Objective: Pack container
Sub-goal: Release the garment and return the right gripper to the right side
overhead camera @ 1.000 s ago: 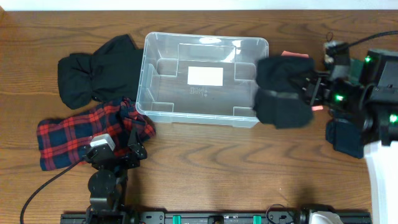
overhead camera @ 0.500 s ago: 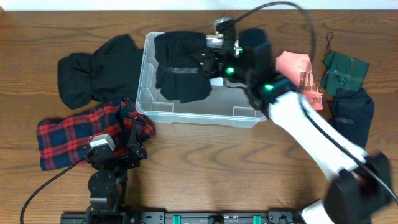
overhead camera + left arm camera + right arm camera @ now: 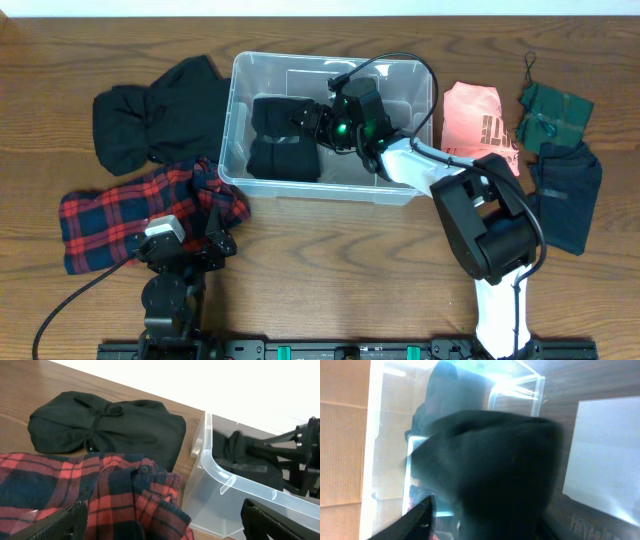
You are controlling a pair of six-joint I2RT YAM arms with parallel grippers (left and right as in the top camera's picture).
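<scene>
The container (image 3: 236, 110) is a clear plastic bin at the table's back centre, with a white label (image 3: 610, 460) on its bottom. My right gripper (image 3: 318, 125) reaches into it from the right and is letting go of a black garment (image 3: 283, 140), which rests low in the bin's left half. In the right wrist view the black garment (image 3: 490, 460) fills the space between the fingers (image 3: 485, 520). My left gripper (image 3: 190, 245) is open and raised at the front left, over a red and navy plaid shirt (image 3: 130, 215). The left wrist view shows the bin's rim (image 3: 220, 472) and the plaid shirt (image 3: 100, 490).
A black jacket (image 3: 160, 115) lies left of the bin, touching the plaid shirt. Right of the bin lie a salmon shirt (image 3: 480, 120), a green cloth (image 3: 550, 112) and a navy cloth (image 3: 565, 190).
My right arm swung from right of the bin across it with the black garment and lowered it into the left half. The left arm has not moved.
</scene>
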